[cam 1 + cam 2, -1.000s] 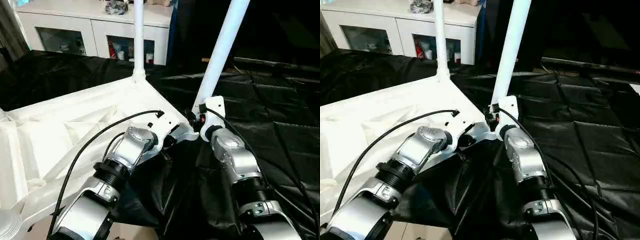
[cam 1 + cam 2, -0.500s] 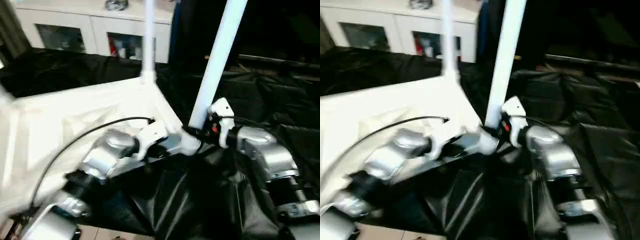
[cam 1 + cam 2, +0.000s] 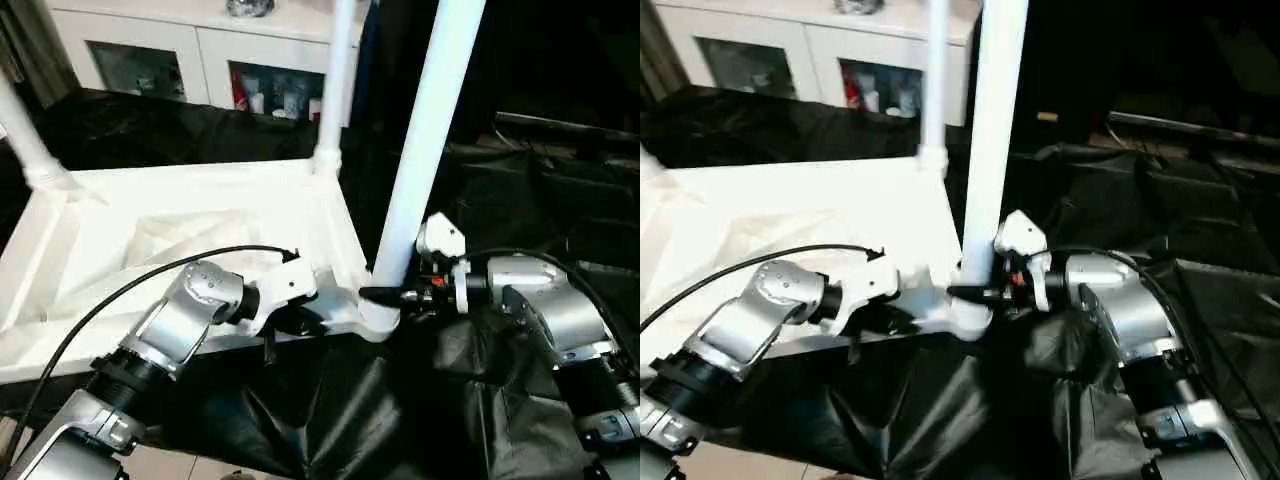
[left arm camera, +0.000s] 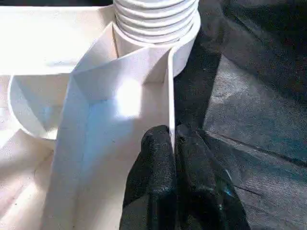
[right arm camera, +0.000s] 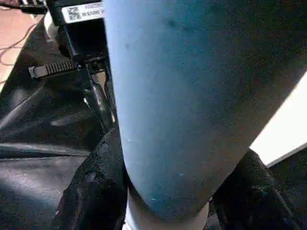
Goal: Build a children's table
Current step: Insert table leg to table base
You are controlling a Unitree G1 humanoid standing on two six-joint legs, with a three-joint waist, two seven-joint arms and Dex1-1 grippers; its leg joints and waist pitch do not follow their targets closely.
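QR-code label (image 5: pixel 79 10) on black mount, text unreadable

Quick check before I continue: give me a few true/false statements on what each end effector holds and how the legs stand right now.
1. The right end effector grips the near leg low down, close to its corner socket. True.
2. The left end effector hangs free above the black cloth. False: its fingers pinch the thin side wall of the tabletop near that same corner.
3. The tabletop lies with its ribbed underside up. True.
4. The near leg lies flat on the black cloth. False: it rises from the near corner socket, leaning slightly.
5. Another leg stands in the far corner. True.
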